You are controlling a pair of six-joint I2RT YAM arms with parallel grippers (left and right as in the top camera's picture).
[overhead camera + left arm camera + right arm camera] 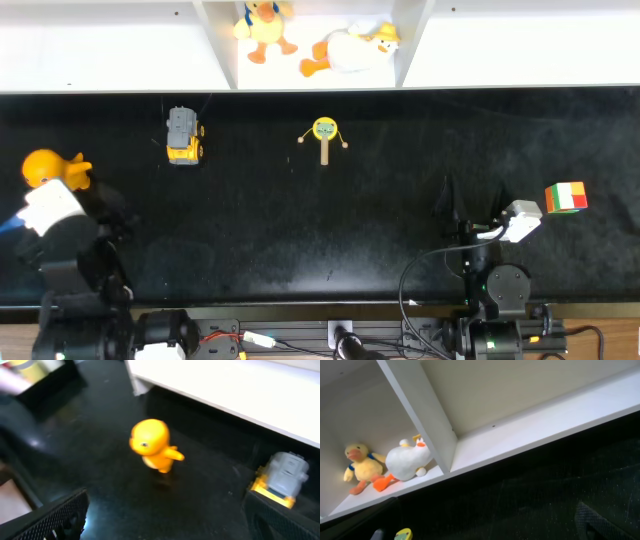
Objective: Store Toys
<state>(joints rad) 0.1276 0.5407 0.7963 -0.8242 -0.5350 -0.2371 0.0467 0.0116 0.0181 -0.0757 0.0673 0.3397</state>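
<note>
Lining up left gripper (165,527) on orange duck (152,447). Duck stands upright near left edge of table (300,240), dead ahead of my jaws and roughly centred on gap, not yet between fingers. Jaws spread wide, nothing held. Duck is roundish, tall axis vertical, so I reckon squeeze across body works. Left arm is way nearer. Right gripper (485,532) sits toward right edge, also spread, empty. Truck (282,477) is well off to the right, clear of that gripper. Guessing drop spot is shelf (120,50) along far edge.
</note>
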